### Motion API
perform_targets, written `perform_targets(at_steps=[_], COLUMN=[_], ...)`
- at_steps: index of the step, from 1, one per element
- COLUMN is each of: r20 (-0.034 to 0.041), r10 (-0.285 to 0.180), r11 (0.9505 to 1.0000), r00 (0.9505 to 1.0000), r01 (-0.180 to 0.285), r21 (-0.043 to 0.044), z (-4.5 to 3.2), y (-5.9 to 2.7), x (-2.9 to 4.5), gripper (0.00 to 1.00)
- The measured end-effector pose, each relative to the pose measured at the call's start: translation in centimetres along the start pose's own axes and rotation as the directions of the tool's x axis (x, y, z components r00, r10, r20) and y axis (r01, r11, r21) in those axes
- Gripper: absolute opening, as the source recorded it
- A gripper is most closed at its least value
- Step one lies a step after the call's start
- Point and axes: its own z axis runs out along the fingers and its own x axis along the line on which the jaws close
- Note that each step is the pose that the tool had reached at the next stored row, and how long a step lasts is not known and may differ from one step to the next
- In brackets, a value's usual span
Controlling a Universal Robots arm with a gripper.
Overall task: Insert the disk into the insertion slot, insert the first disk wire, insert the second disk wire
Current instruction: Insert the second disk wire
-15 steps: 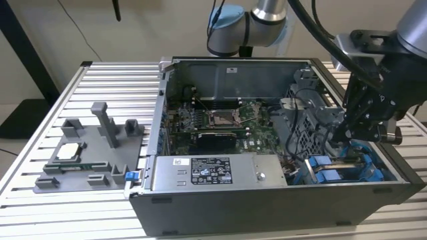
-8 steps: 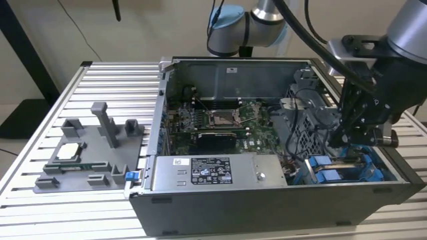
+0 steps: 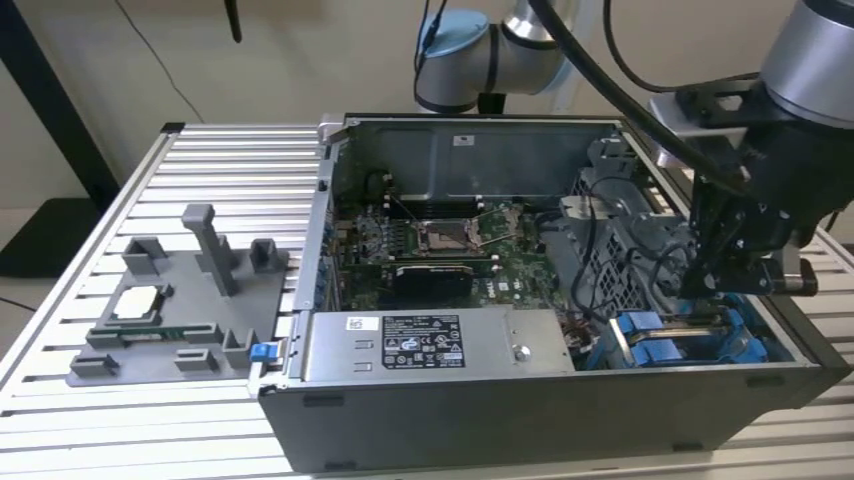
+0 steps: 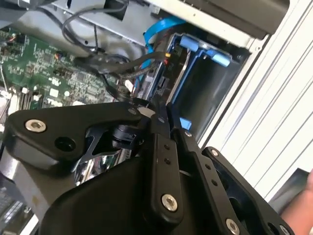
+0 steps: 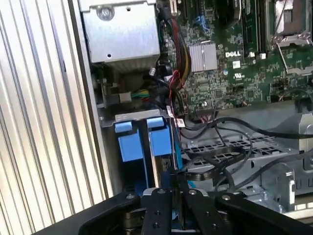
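End effector (image 5: pixel 172 182) at disk (image 5: pixel 164 147) (blue carrier), case bay

open computer case (image 3: pixel 441 420), motherboard (image 3: pixel 427 250), grey fixture (image 3: pixel 174 300)

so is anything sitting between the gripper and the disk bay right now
Nothing visible does. In the exterior view the gripper is down at the blue carriers in the case's corner. In the first wrist view its fingers reach the carrier's edge, with the loose black cables lying off to one side over the metal cage.

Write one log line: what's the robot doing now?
gripper: shut | over: blue disk bay | place: open computer case | disk wires: loose beside bay
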Motion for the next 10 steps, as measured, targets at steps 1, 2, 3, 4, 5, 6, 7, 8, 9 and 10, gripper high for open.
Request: perform_targets(at_steps=[1, 2, 3, 4, 5, 6, 7, 8, 9, 10], r20=[0.0001, 0.0006, 0.0013, 0.0021, 0.0027, 0.0036, 0.0051, 0.0063, 0.007, 0.0069], r10=[-0.003, -0.004, -0.005, -0.006, -0.008, -0.011, -0.017, -0.024, -0.031, -0.033], r11=[0.9999, 0.9998, 0.9997, 0.9996, 0.9995, 0.9993, 0.9991, 0.9988, 0.9986, 0.9986], r00=[1.0, 1.0, 1.0, 1.0, 1.0, 0.9999, 0.9998, 0.9997, 0.9995, 0.9994], r01=[0.003, 0.004, 0.005, 0.006, 0.008, 0.011, 0.017, 0.024, 0.03, 0.033], r21=[0.013, 0.0207, 0.0251, 0.0289, 0.0317, 0.0359, 0.04, 0.0418, 0.0424, 0.0423], z=[0.04, 0.11, 0.22, 0.35, 0.48, 0.59, 0.7, 0.79, 0.85, 0.85], y=[0.08, 0.27, 0.51, 0.72, 0.92, 1.02, 1.05, 1.05, 1.06, 1.06], x=[-0.02, -0.01, 0.01, 0.04, 0.08, 0.09, 0.11, 0.11, 0.12, 0.12], gripper=[0.0, 0.0, 0.0, 0.0, 0.0, 0.0, 0.0, 0.0, 0.0, 0.0])
